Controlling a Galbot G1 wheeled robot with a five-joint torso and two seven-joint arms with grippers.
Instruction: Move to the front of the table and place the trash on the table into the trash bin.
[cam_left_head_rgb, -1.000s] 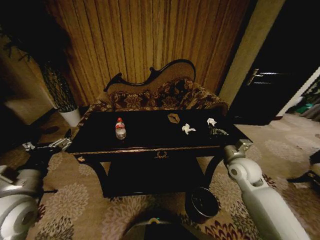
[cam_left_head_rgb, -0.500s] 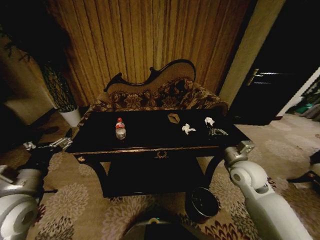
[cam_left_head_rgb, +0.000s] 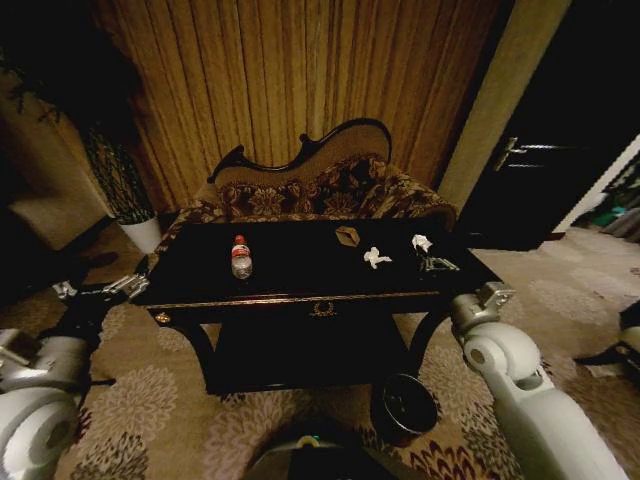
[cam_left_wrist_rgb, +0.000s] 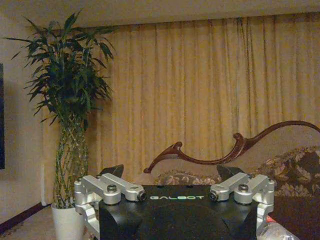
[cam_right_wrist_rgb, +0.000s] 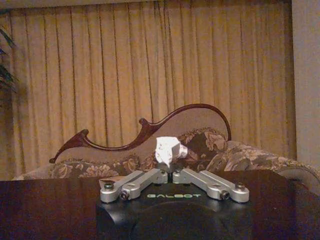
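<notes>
Right tool clamped together on a crumpled paper wad, raised just above the surface for carrying to the trash bin below. Left tool apart, idle beside the surface's left end.

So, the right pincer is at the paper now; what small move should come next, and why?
Probably lift it slightly. The right pincer looks shut on the crumpled paper above the table, and the trash bin stands on the floor below, so the paper must clear the edge first. The left pincer is open at the table's left end.
</notes>
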